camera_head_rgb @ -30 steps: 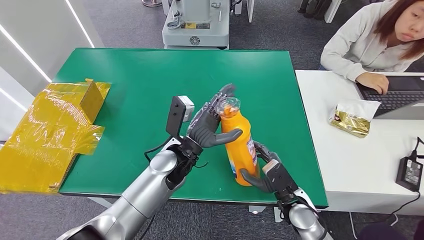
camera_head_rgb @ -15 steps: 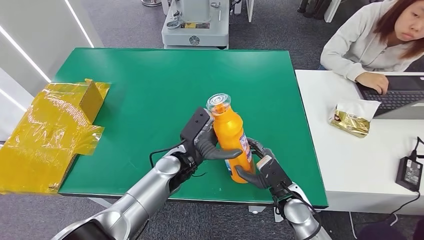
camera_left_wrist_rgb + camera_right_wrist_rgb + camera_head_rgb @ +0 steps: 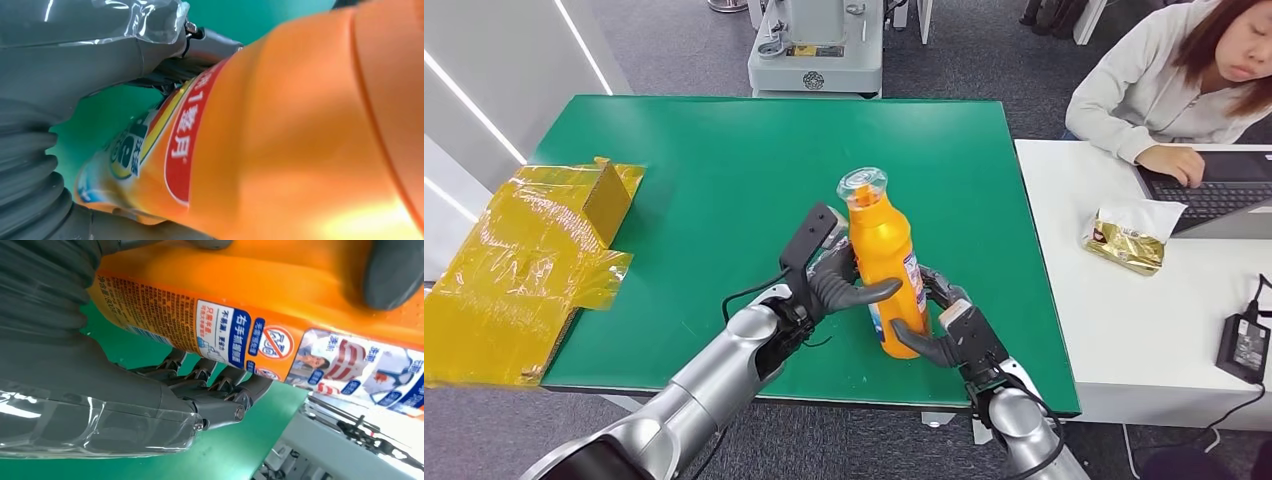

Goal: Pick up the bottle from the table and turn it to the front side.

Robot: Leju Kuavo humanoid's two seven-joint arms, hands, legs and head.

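Near the front edge of the green counter (image 3: 674, 160) I've got the orange bottle (image 3: 885, 265) up off the surface, held between both hands and roughly upright, tipped a little, clear cap pointing away from me. My left hand (image 3: 836, 280) is wrapped around the middle of it, thumb reaching across the near face. My right hand (image 3: 946, 330) cups the lower part from the other side, fingers curled around it above the base. So both are clamped on the bottle, neither is spread.

Progress-wise: the pick-up part looks done, since it's clearly lifted and not resting on the counter. Handing it from my right hand to my left is where I'd say I'm at now. From the head view the face toward me is mostly plain orange with just a sliver of label at the right edge. The right wrist view shows the fine-print side with small icons and pictures, so that reads like the back label. The left wrist view catches a red and yellow band with big characters, probably the front. I can't tell exactly which face ends up "front", but I'd guess a bit more rotation is left, then maybe setting it down.

Off to the side there's a cardboard box covered in yellow tape (image 3: 524, 270) at the counter's left end, and a person at a laptop (image 3: 1214, 190) on the white desk.
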